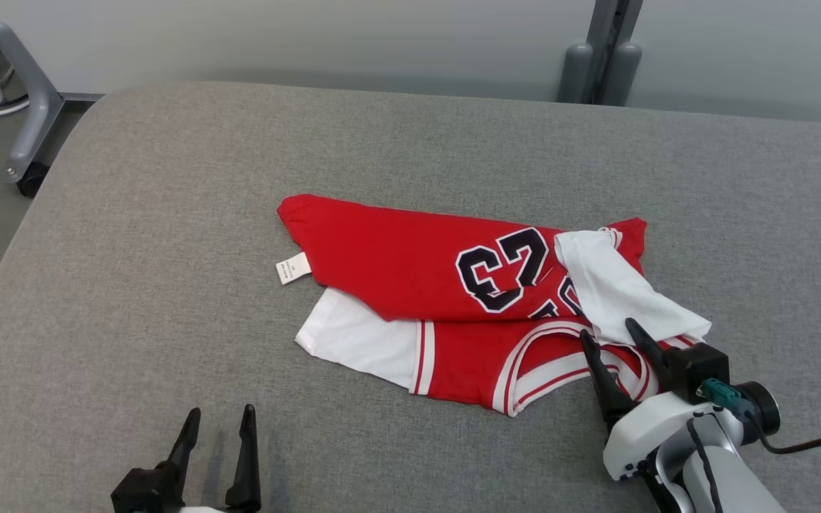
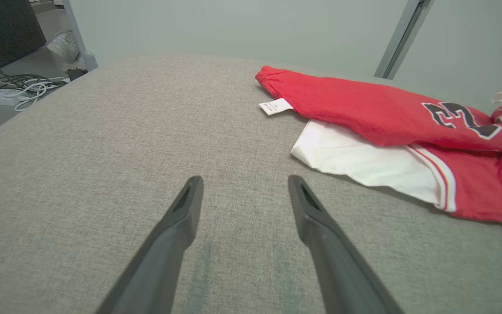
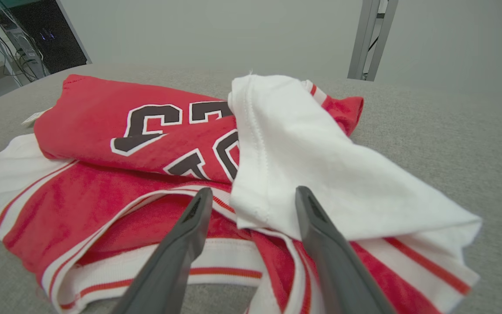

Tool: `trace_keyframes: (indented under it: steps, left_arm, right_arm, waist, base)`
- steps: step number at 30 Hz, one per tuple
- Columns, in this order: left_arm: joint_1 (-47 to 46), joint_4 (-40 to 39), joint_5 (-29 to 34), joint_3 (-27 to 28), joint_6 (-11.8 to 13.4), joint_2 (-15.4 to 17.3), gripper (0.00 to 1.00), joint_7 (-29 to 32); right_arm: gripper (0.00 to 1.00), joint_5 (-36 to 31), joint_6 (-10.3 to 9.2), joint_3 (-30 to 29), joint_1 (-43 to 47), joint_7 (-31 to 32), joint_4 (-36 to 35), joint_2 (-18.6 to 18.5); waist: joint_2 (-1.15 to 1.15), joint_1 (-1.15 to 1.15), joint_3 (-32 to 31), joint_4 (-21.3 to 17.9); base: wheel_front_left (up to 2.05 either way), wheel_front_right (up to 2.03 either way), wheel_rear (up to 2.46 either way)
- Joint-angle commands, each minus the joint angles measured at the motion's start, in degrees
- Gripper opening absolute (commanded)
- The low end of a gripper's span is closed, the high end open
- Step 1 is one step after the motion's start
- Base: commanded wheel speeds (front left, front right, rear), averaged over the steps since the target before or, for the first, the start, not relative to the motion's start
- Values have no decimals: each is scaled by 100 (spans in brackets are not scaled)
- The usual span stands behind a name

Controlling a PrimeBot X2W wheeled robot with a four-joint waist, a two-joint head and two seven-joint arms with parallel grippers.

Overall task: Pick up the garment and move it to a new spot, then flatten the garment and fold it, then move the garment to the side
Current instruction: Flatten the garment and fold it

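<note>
A red and white jersey, the garment (image 1: 396, 263), lies loosely folded on the grey padded table (image 1: 168, 249), its black "23" facing up and a white label sticking out at its left. My right gripper (image 1: 608, 330) is open over the garment's near right edge. In the right wrist view its two fingers (image 3: 190, 231) straddle the edge of a white sleeve fold (image 3: 303, 157) above the striped neckline. My left gripper (image 1: 220, 412) is open low over bare table, well to the left of the garment (image 2: 364, 109), with nothing between its fingers (image 2: 177, 226).
The table's rounded left edge (image 1: 47, 185) drops to the floor, where a grey frame leg with a caster (image 1: 29, 128) stands. Cables (image 2: 20, 87) lie on the floor there. Two grey posts (image 1: 599, 71) rise behind the far edge. Bare padding surrounds the garment.
</note>
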Motion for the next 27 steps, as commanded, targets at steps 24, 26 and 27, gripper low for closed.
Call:
trace_keyframes:
  steps: [24, 26, 27]
  left_arm:
    - [-360, 50, 21, -342, -41, 19, 100, -7]
    - [-390, 47, 39, -388, -45, 16, 100, -7]
    - [-406, 59, 43, -410, -51, 17, 100, -7]
  right_arm:
    - [0, -1122, -2, -1635, -1949, 1, -119, -1173]
    - [0, -1351, -2, -1789, -2326, 1, 164, -1474]
    - [0, -1498, -2, -1851, -2503, 2, 305, -1598]
  waist:
    - [0, 0, 290, 445]
    - [0, 0, 402, 591]
    - [0, 0, 457, 672]
  base:
    - [0, 0, 0]
    - [0, 0, 0]
    - [0, 0, 0]
